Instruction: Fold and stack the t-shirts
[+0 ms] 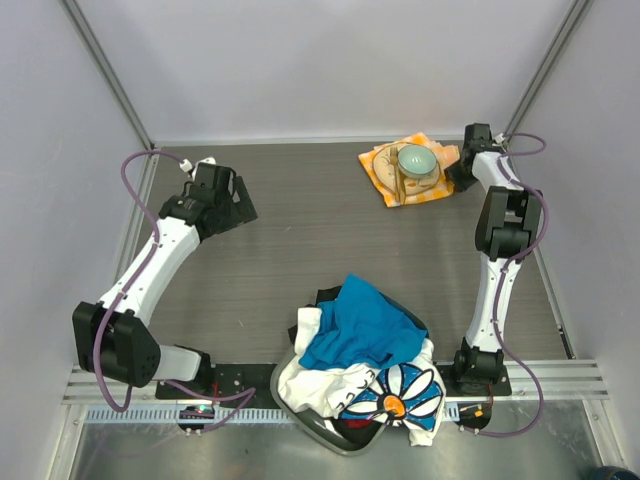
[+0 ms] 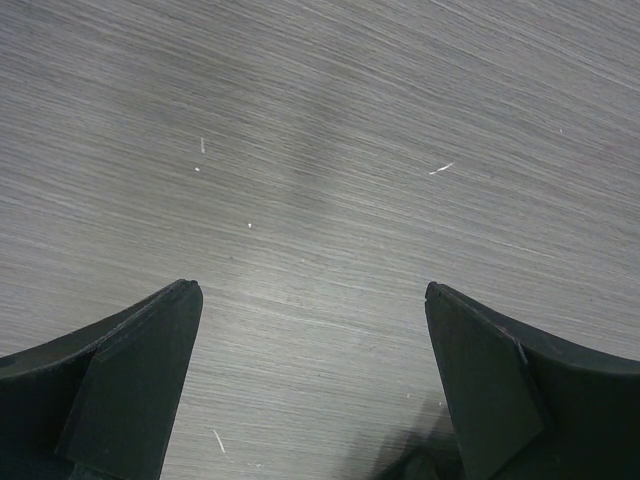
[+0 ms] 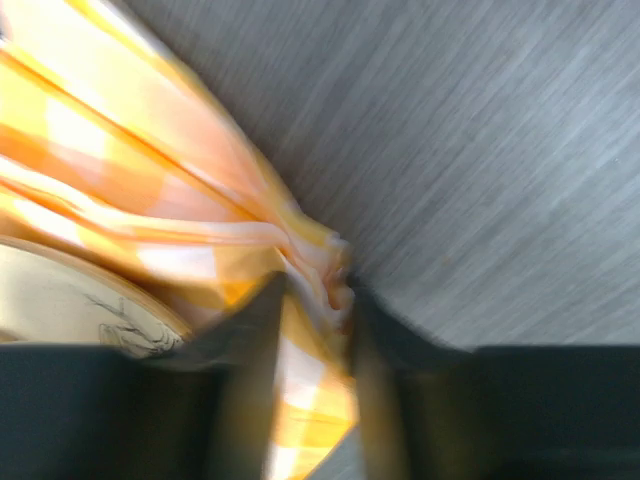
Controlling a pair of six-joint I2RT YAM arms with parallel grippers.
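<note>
Counting first: two tools, one napkin, two t-shirts clearly seen.

Reference object is the orange-and-white checked cloth napkin (image 1: 375, 165). It lies on the grey wood-grain counter (image 1: 300, 240) with a cream plate resting on it and one round pale green dish (image 1: 417, 160) on the plate.

Right tool (image 3: 315, 290): at the napkin's right edge. The wrist view is blurred, but the fingers stand nearly together with a fold of the napkin loose between them.

Left tool (image 2: 311, 290): well apart from the napkin, off to its left. The fingers are spread wide over the counter with nothing between them.

The plain bright blue t-shirt (image 1: 360, 330) lies crumpled on top of the white t-shirt with blue-petalled daisy print (image 1: 400, 395). Both are heaped well apart from the napkin, nearer the arm bases, and touch neither tool.

A dark red patch (image 1: 350, 428) shows under the daisy print; cannot tell whether it is a third garment.
</note>
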